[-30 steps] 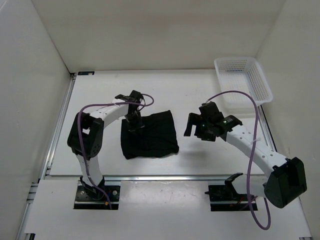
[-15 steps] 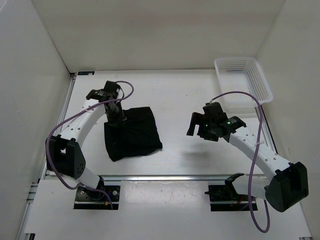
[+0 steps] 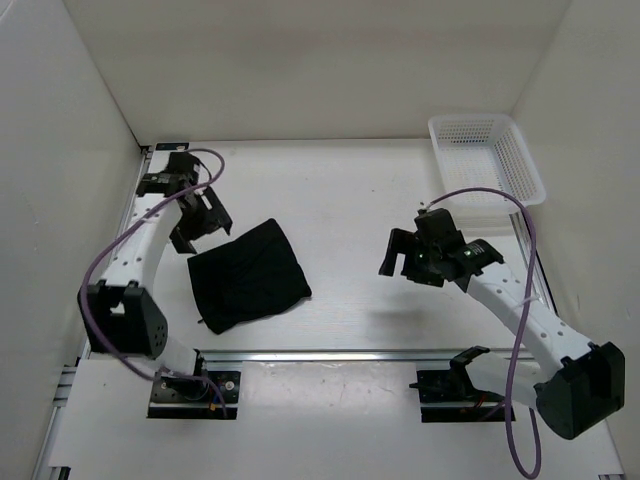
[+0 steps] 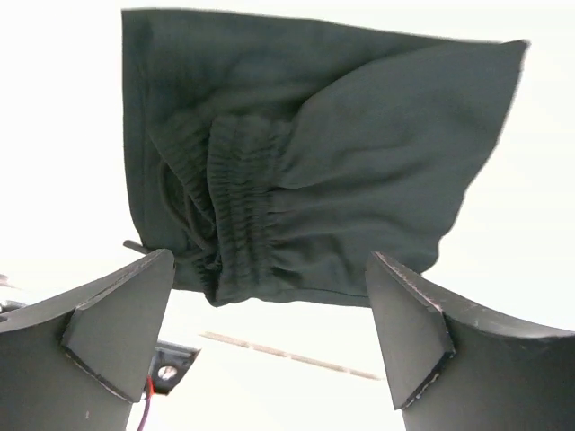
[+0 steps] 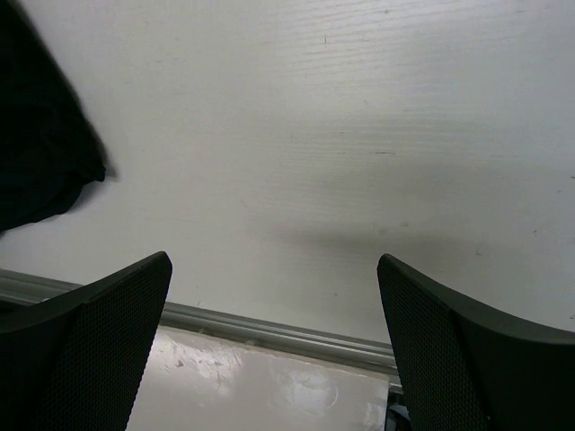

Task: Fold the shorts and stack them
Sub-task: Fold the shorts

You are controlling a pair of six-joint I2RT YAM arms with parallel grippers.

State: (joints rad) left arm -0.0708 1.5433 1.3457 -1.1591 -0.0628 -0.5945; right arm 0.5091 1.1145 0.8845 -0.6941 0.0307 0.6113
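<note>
The black shorts lie folded in a rough square on the left half of the white table, turned slightly askew. In the left wrist view the shorts show their gathered waistband and a bit of drawstring toward the camera. My left gripper hovers just off their far left corner, open, with nothing between its fingers. My right gripper stands open over bare table to the right of the shorts, holding nothing. A corner of the shorts shows at the left edge of the right wrist view.
A white mesh basket sits at the far right corner of the table. A metal rail runs along the table's near edge. White walls close in the left, back and right sides.
The left gripper dragged the shorts leftward and toward the near edge, then opened, let them go and drew back to the far left. The right arm shifted slightly to the right.
</note>
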